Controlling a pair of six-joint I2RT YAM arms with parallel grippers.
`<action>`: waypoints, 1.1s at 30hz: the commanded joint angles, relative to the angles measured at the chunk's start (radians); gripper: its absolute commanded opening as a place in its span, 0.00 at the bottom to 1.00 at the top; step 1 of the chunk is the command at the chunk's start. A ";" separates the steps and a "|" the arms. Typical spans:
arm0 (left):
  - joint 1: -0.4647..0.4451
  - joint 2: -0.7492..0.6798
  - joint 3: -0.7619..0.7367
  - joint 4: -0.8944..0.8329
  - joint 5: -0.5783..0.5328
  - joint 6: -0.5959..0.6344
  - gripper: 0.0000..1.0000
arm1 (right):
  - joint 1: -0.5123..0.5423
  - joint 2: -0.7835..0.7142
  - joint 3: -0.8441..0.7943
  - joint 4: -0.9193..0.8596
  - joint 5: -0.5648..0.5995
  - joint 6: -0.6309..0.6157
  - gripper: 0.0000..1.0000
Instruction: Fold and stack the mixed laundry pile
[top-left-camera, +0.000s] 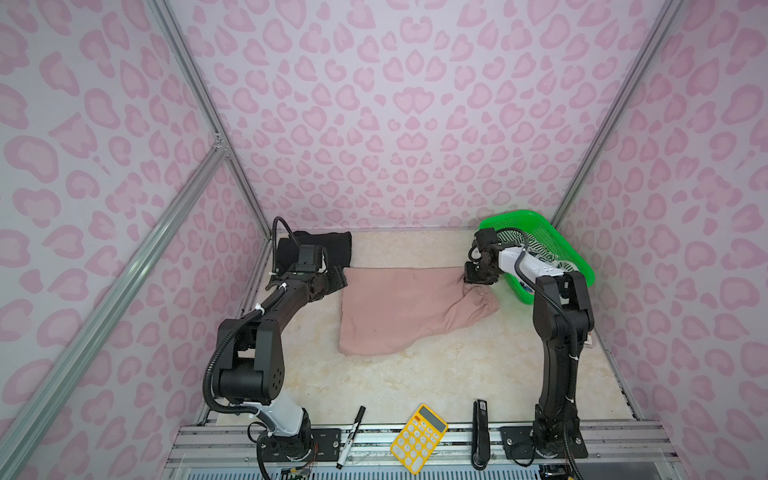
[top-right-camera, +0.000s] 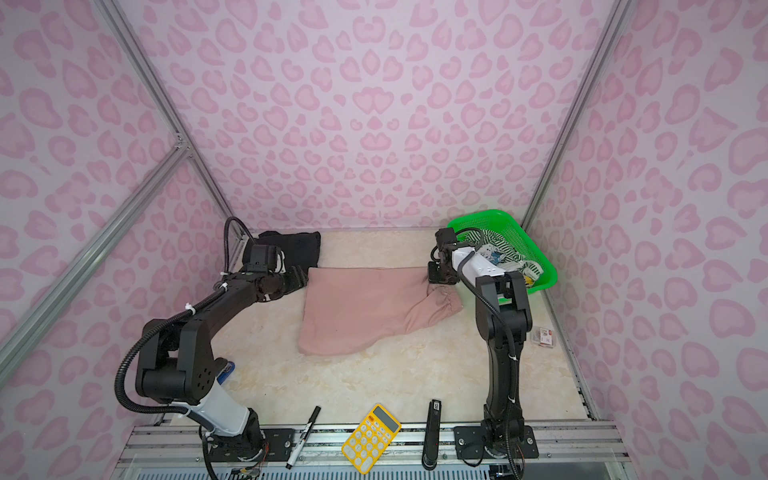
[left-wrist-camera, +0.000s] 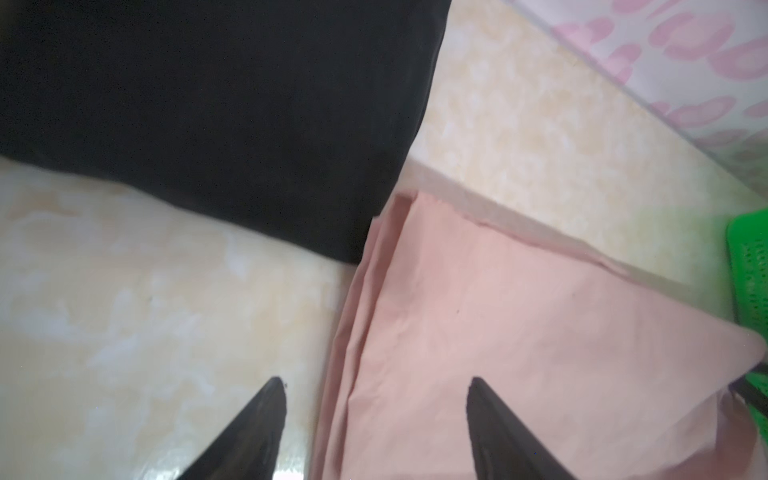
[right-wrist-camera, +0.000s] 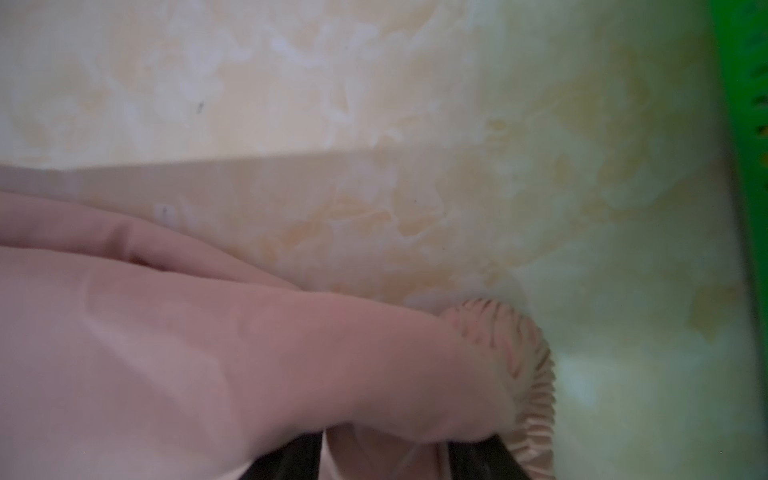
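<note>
Dusty-pink shorts (top-left-camera: 399, 307) (top-right-camera: 361, 311) lie folded flat mid-table, gathered waistband (top-left-camera: 486, 303) to the right. A folded black garment (top-left-camera: 328, 247) (left-wrist-camera: 208, 104) sits at the back left. Striped (top-right-camera: 486, 239) and blue-white printed (top-right-camera: 492, 251) pieces lie in the green basket (top-left-camera: 523, 214). My left gripper (top-left-camera: 338, 279) (left-wrist-camera: 378, 380) is open at the shorts' left edge, one finger over the table, one over pink cloth (left-wrist-camera: 519, 332). My right gripper (top-left-camera: 471, 276) (right-wrist-camera: 386, 440) is at the shorts' far right corner, fingers apart, tips hidden under bunched pink cloth (right-wrist-camera: 166, 353).
A marker (top-left-camera: 351, 434), a yellow calculator (top-left-camera: 419, 438) and a black stapler (top-left-camera: 481, 432) lie along the front rail. A small packet (top-right-camera: 545, 336) lies by the right wall. Patterned walls close in the table on three sides.
</note>
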 joint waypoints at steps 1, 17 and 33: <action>0.000 -0.037 -0.084 -0.006 0.077 -0.008 0.72 | 0.012 0.029 0.019 -0.096 0.063 0.031 0.52; -0.190 -0.111 -0.123 -0.053 -0.039 0.023 0.69 | -0.002 -0.469 -0.395 -0.091 0.052 -0.037 0.83; -0.397 0.241 0.107 0.063 -0.050 -0.023 0.57 | -0.135 -0.429 -0.655 0.238 -0.211 0.045 0.84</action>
